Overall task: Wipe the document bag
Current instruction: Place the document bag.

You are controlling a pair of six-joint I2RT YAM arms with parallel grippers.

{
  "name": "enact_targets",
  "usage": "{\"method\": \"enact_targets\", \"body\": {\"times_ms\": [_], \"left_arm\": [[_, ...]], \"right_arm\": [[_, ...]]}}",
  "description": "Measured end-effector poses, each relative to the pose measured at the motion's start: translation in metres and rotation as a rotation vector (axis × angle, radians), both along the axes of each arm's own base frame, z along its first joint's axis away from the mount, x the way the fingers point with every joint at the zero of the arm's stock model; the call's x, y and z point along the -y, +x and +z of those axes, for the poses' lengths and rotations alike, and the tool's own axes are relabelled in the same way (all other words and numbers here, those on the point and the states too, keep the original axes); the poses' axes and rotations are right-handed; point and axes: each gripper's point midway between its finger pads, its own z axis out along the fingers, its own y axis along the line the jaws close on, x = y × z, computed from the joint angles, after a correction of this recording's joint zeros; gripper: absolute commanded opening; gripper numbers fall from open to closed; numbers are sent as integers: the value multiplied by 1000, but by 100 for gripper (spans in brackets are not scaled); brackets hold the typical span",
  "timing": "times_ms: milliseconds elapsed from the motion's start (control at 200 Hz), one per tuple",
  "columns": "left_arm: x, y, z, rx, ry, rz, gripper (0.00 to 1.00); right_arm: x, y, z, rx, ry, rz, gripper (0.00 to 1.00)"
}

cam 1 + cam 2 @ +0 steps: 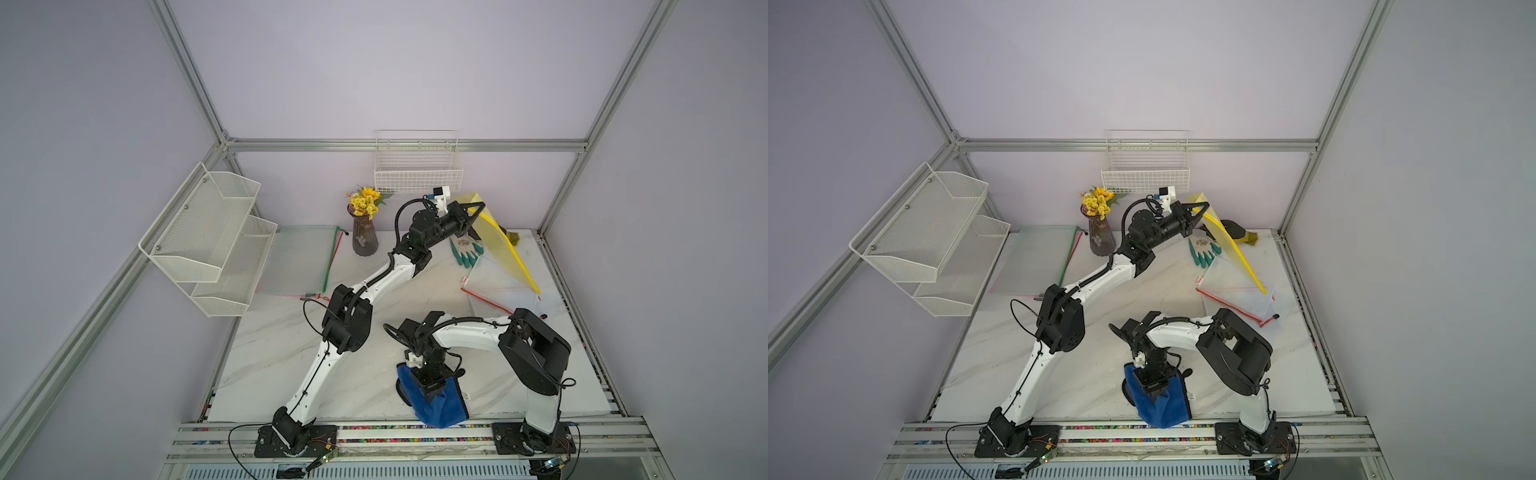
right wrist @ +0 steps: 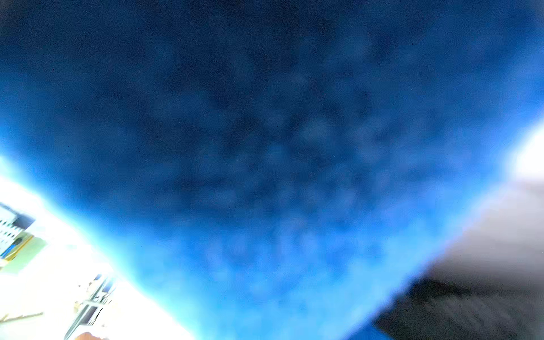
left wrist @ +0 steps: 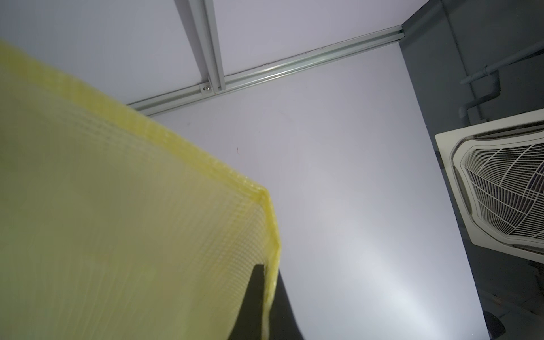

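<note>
One broad counter (image 1: 291,353); at its far right the yellow document bag (image 1: 505,245) hangs tilted, pinched in the left claw (image 1: 477,212); near the front, blue cloth (image 1: 440,411) gripped by the right claw (image 1: 432,390); best to tension the bag and sweep flat.

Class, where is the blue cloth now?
In both top views, the blue cloth is in the right gripper at the table's near edge, between the arm bases.
</note>
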Motion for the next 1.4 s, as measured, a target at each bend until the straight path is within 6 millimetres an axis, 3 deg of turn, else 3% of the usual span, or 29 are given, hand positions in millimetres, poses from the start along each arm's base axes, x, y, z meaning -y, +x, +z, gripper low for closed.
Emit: {"method": "enact_targets", "body": {"times_ms": [255,330,490,610,675,910,1120,1230,1285,1345,1400], "left_arm": [[12,-9,-154,-261,133,-73,0],[13,-13,-178,-301,165,-79,0],[14,-23,-201,-318,186,-66,0],[13,-32,-236,-362,235,-26,0],[15,-35,-245,-375,243,-9,0],[18,-34,-244,-387,190,76,0],[-1,-35,-285,-508,200,178,0],[-7,-35,-297,-548,198,214,0],[-8,-34,-297,-555,188,220,15],[-7,-33,-293,-549,175,221,49],[-6,-34,-290,-542,168,217,61]], "right_arm": [[-4,-9,0,-51,36,-18,0],[-5,-10,0,-56,44,-19,0],[-5,-10,0,-56,46,-20,0],[-5,-11,0,-58,48,-21,0],[-6,-12,0,-62,56,-24,0],[-10,-17,0,-78,106,-40,0],[-12,-19,0,-84,124,-54,0],[-13,-20,0,-88,139,-64,0],[-15,-21,0,-91,150,-68,0],[-16,-22,0,-93,160,-72,0],[-16,-22,0,-95,164,-74,0]]}}
